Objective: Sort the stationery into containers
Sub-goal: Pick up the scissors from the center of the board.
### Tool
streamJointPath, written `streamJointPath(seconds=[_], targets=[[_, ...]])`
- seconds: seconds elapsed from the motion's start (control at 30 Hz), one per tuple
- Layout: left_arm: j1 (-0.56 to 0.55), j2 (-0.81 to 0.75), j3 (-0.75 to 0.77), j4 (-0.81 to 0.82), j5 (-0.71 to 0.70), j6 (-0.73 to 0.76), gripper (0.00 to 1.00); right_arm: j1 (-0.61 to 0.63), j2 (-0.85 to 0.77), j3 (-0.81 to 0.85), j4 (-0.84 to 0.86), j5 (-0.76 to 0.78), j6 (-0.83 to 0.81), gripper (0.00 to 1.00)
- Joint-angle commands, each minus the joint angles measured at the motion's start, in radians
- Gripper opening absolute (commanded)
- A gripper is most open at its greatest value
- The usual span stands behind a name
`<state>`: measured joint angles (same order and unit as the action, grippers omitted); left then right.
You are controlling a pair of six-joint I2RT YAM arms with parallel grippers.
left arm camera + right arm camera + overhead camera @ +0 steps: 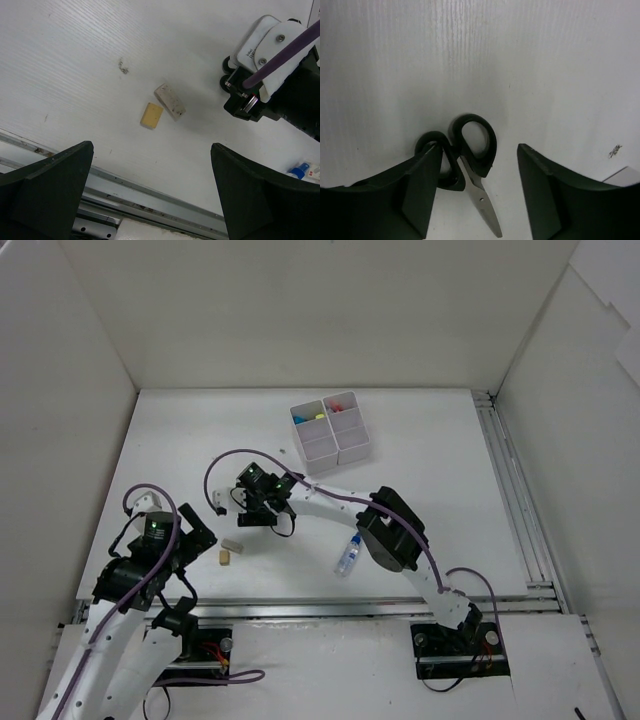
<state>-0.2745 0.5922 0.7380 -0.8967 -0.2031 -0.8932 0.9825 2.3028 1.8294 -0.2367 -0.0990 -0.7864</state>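
Black-handled scissors (471,146) lie flat on the white table, blades closed. My right gripper (479,192) is open and low over them, jaws either side of the handles, the left finger overlapping one handle loop. In the top view the right gripper (258,512) hides the scissors. My left gripper (152,200) is open and empty, above the table's front-left part. A beige eraser (151,115) and a white eraser (169,101) lie ahead of it. A blue-capped bottle (348,557) lies by the right arm. The white organiser (352,446) stands at the back.
The organiser's two far compartments hold blue, yellow and red items; the near two look empty. White walls enclose the table. A metal rail (510,490) runs along the right side. The right arm's purple cable (215,475) loops above its wrist.
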Motion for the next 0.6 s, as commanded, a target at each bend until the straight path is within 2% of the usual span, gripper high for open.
streamJointPath(seconds=[0.0, 0.13, 0.23, 0.3, 0.43, 0.47, 0.57], targets=[[0.006, 0.020, 0.023, 0.019, 0.001, 0.005, 1.00, -0.008, 0.012, 0.060, -0.007, 0.030, 0.004, 0.55], [0.006, 0.017, 0.023, 0.021, -0.005, 0.005, 1.00, -0.022, 0.032, 0.076, -0.019, -0.005, 0.009, 0.52], [0.006, 0.017, 0.023, 0.022, -0.009, 0.005, 1.00, -0.030, 0.049, 0.082, -0.044, -0.048, 0.009, 0.45], [0.006, 0.017, 0.023, 0.022, -0.010, 0.007, 0.99, -0.034, 0.059, 0.093, -0.068, -0.065, 0.006, 0.34], [0.006, 0.018, 0.024, 0.019, -0.016, 0.004, 1.00, -0.050, 0.086, 0.125, -0.095, -0.081, 0.018, 0.22], [0.006, 0.018, 0.026, 0.018, -0.019, 0.002, 0.99, -0.048, 0.081, 0.131, -0.096, -0.082, 0.022, 0.13], [0.006, 0.020, 0.031, 0.019, -0.030, 0.000, 0.99, -0.053, 0.029, 0.130, -0.092, -0.114, 0.047, 0.03]])
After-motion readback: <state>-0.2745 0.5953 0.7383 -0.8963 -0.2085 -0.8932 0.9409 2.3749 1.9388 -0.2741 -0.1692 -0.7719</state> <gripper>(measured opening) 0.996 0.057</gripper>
